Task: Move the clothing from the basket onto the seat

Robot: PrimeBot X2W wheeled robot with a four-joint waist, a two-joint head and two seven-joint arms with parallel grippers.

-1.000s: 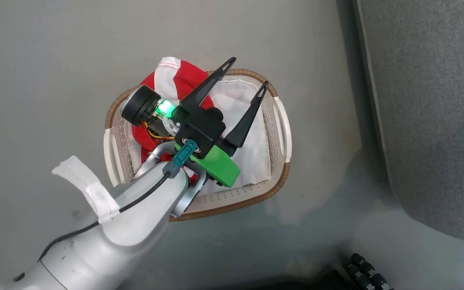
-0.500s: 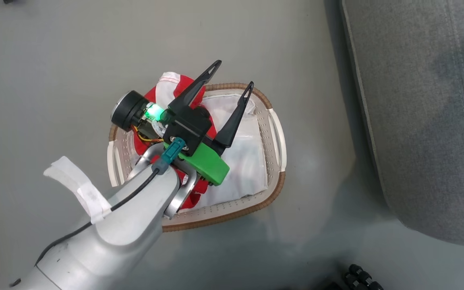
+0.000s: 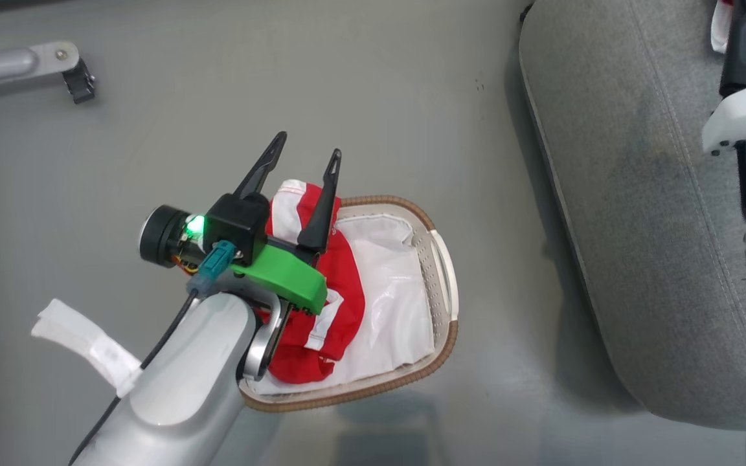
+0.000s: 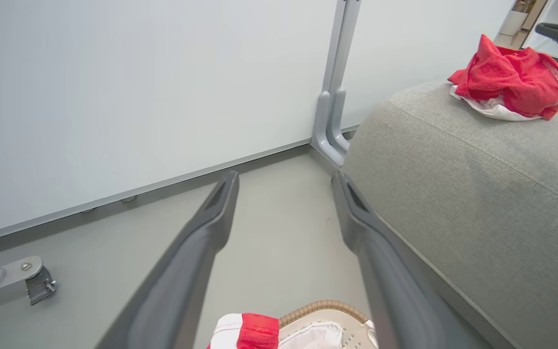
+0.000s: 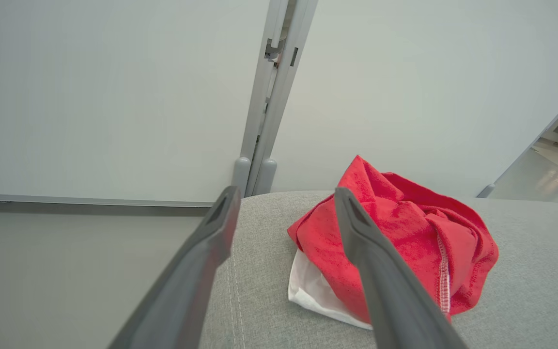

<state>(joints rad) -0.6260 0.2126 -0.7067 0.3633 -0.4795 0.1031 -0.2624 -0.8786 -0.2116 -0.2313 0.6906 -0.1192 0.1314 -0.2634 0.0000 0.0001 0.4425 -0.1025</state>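
One red garment with white trim (image 3: 340, 291) lies in the left half of the basket (image 3: 449, 336), over its white lining. My left gripper (image 3: 307, 147) hangs open and empty above the basket's left end, fingertips past the far rim. The left wrist view has the left gripper (image 4: 285, 179) spread wide, with the basket rim (image 4: 325, 306) and red cloth (image 4: 255, 332) below. A second red garment (image 5: 405, 242) sits crumpled on the grey seat (image 5: 526, 291). Just before it, my right gripper (image 5: 286, 194) is open, holding nothing. One right finger (image 3: 734, 58) rises over the seat (image 3: 638, 194).
The basket stands on grey floor, just left of the seat's rounded edge. A white wall panel with a grey post (image 5: 264, 121) runs behind. A metal leg with a caster (image 3: 56, 65) lies on the floor at the far left.
The head camera has turned, bringing my right arm and the far garment into view. My left gripper has shifted from over the basket's middle to its left end, still open.
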